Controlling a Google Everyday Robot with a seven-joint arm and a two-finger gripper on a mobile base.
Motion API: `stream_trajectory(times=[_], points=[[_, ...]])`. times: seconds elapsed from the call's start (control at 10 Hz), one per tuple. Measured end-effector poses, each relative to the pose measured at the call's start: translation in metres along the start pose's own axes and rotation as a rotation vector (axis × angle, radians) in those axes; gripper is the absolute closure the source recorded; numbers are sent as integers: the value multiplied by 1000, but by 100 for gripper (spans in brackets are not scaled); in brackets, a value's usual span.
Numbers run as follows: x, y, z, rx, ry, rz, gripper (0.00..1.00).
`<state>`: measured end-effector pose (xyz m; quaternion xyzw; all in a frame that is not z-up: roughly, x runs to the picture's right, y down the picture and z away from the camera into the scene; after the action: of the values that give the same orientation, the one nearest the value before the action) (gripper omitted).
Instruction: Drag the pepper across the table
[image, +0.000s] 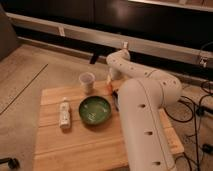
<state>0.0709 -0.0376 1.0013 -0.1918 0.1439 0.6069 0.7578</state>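
The table (75, 145) is a light wooden plank top. The pepper (113, 90) shows as a small orange-red patch near the table's far edge, right of the cup, partly hidden by the arm. My gripper (112, 83) hangs from the white arm's bent wrist directly over the pepper, at or very close to it. The large white arm (142, 107) covers the right part of the table. A dark blue-and-white packet (116, 103) peeks out just beside the arm, near the bowl.
A pale cup (87, 81) stands left of the gripper. A green bowl (95, 110) sits mid-table, with a small white bottle (64, 112) lying to its left. Cables lie on the floor at the right. A dark wall with a rail runs behind.
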Motion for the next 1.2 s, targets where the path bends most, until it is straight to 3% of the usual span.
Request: stream_trajectory(times=[0.6, 1.2], points=[[6, 25, 38, -64, 72, -20, 39], [0, 23, 47, -67, 87, -22, 96]])
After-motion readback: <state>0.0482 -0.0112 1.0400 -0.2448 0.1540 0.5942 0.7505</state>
